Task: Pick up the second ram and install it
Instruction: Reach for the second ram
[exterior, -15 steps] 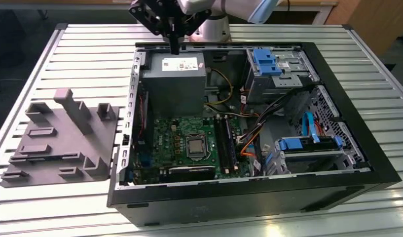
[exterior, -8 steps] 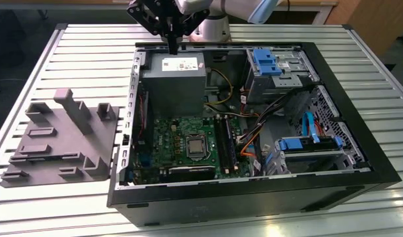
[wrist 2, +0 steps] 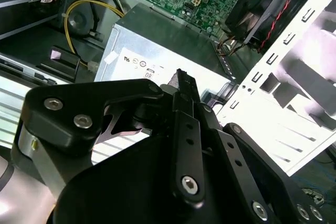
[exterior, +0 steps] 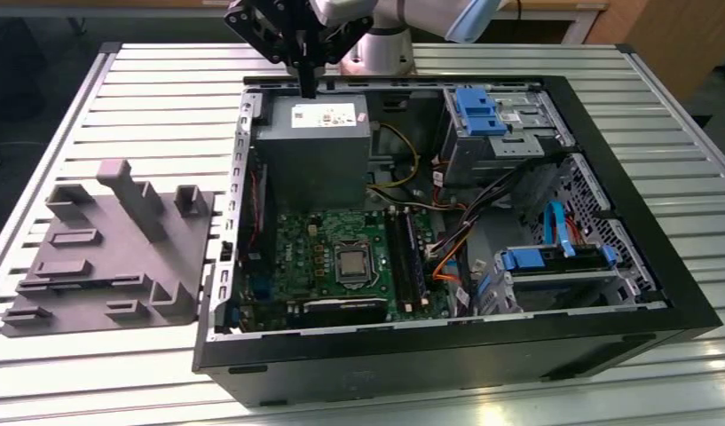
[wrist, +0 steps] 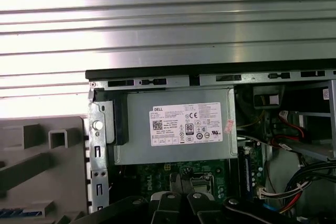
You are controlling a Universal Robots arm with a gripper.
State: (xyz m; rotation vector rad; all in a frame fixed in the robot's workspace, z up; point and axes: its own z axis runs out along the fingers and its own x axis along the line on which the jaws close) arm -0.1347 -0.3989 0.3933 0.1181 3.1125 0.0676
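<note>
My gripper hangs over the far edge of the open computer case, just above the grey power supply. Its fingers are pressed together into one dark bar with nothing between them, and the gripper is shut. A thin blue strip lies in a slot of the grey holder beside the case; it looks like the edge of the second ram. The green motherboard lies in the case with its dark memory slots beside the processor socket.
The grey holder with upright posts stands on the slatted table at the exterior view's left of the case. Blue drive-bay clips, loose cables and a drive cage fill the case's right half.
</note>
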